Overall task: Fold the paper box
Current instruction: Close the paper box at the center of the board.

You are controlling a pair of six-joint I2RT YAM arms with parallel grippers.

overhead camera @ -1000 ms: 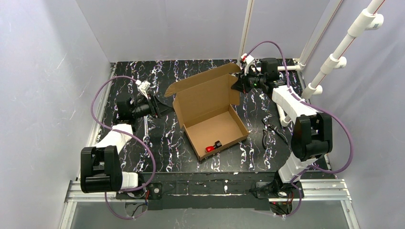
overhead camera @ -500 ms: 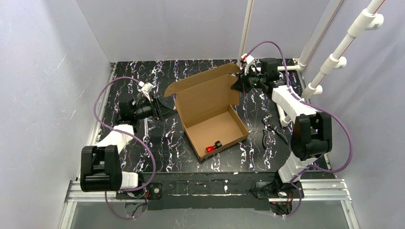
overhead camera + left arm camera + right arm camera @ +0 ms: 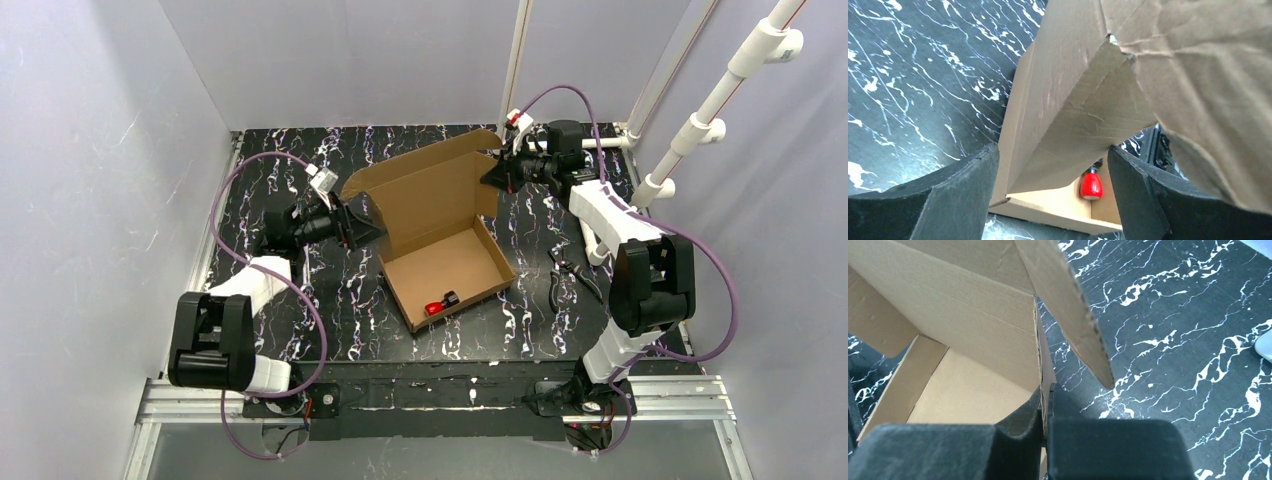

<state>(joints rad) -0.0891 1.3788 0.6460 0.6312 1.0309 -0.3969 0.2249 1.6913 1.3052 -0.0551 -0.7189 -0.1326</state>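
The paper box (image 3: 440, 262) is brown cardboard and stands open in the middle of the table, its lid (image 3: 425, 190) raised at the back. My right gripper (image 3: 495, 177) is at the box's back right corner, shut on a thin upright cardboard wall (image 3: 1040, 360); the jaws (image 3: 1044, 410) pinch its edge. My left gripper (image 3: 362, 222) is at the box's left back corner, open. Its wide-apart fingers (image 3: 1053, 195) straddle the left wall (image 3: 1048, 100) and a folded-in side flap (image 3: 1098, 120) without clamping them.
A small red and black object (image 3: 434, 307) lies inside the box near its front wall, seen as a red knob (image 3: 1091, 184) between the left fingers. A black tool (image 3: 560, 275) lies on the marbled black table (image 3: 330, 300) to the right. White pipes (image 3: 700, 120) rise at the back right.
My left gripper has moved right to the box's left corner and opened wider around it. The box has shifted slightly left. The right gripper keeps its hold.
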